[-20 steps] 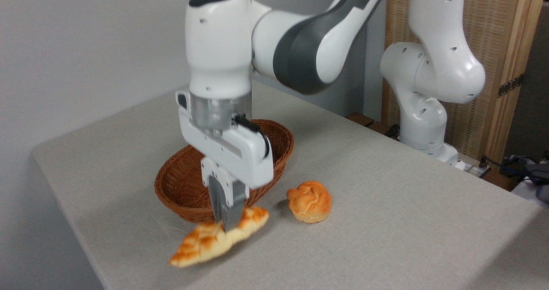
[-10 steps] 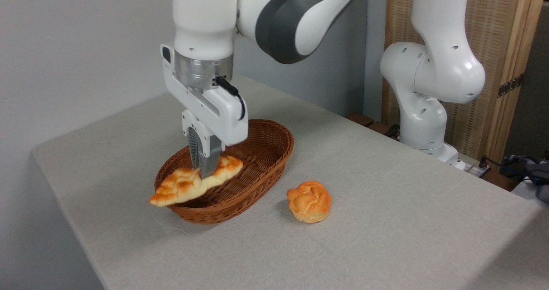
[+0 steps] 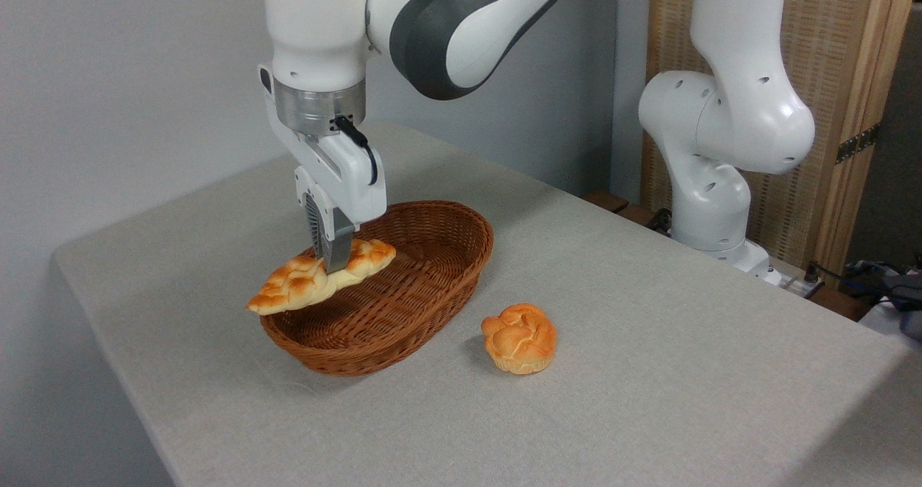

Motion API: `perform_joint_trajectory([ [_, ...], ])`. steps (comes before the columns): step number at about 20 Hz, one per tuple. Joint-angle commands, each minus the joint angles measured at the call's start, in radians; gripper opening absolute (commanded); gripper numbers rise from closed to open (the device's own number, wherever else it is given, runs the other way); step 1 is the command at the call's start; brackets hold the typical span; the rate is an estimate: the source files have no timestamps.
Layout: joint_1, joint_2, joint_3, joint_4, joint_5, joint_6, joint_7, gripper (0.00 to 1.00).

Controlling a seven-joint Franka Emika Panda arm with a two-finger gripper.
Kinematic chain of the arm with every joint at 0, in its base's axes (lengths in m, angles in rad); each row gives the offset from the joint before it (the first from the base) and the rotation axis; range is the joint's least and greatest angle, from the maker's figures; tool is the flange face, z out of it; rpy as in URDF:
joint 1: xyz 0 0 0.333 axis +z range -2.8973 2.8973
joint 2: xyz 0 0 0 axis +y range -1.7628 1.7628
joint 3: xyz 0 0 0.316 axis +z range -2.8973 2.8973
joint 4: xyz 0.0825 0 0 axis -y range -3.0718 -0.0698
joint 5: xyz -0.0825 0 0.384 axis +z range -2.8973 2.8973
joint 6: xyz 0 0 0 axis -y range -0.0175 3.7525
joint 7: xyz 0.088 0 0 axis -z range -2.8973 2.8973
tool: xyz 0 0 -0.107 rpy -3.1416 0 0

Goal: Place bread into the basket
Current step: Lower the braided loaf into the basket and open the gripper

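Looking from the near edge of the bench (image 3: 648,415), I see a round knotted bun (image 3: 520,337) sitting alone on the grey cloth, closest to me and just right of the basket (image 3: 425,307). Behind it, the oval reddish-brown wicker basket rests toward the left side of the bench. My gripper (image 3: 330,256) hangs over the basket's left rim, its fingers pinching the bread (image 3: 317,282) near the loaf's middle. That long braided loaf is held clear of the weave, tilted, its lower left end poking out past the rim. Farther back, a second white arm rises from its base (image 3: 720,242) at the bench's far right edge.
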Motion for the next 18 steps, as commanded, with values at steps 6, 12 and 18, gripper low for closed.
perform_joint_trajectory([
  [6,0.000,0.017,-0.016,0.004,-0.017,-0.026,-0.014,0.04],
  [12,0.000,0.020,-0.016,0.004,-0.015,-0.026,-0.016,0.30],
  [18,0.000,0.021,-0.016,0.003,-0.012,-0.026,-0.033,0.50],
])
